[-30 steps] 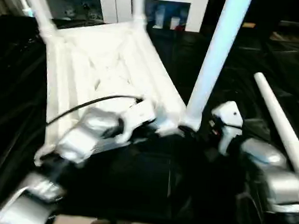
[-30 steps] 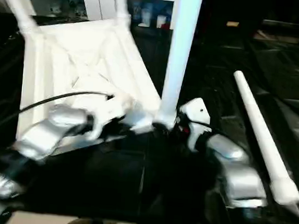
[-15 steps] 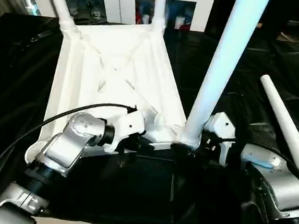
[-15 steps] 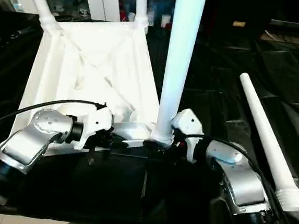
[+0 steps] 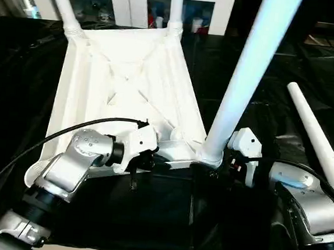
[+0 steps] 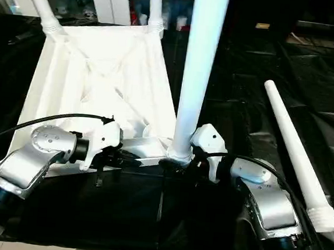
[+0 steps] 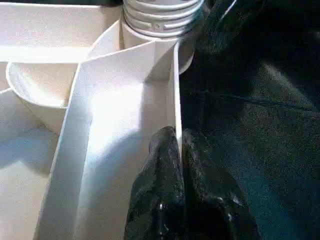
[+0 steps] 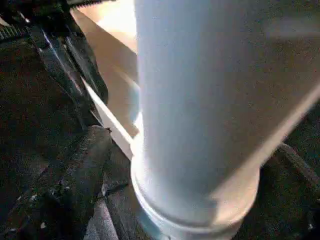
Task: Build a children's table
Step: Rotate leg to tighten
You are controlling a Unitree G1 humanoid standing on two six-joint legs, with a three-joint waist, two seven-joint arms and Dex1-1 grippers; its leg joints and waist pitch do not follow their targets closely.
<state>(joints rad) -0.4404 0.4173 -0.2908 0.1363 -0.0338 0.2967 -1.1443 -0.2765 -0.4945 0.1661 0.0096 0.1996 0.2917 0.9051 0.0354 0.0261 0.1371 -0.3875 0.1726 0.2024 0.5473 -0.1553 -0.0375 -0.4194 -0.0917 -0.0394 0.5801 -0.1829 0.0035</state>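
Left wrist view, left pincer (image 7: pixel 180 150) clamped on table top (image 5: pixel 124 80) rim, no readable writing

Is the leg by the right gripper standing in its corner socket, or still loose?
In the socket and upright: the leg rises from the near corner socket of the table top, its ribbed base seated there. How deep, cannot tell.

Both forearms are rounded silver shells ending in white wrist housings. A thin black cable (image 5: pixel 67 131) arcs over the left forearm (image 5: pixel 72 166) to its wrist. The right forearm (image 6: pixel 265 201) carries a black cable too. Each gripper has 2 black fingers (image 7: pixel 160 200) with a glossy, slightly rough surface.
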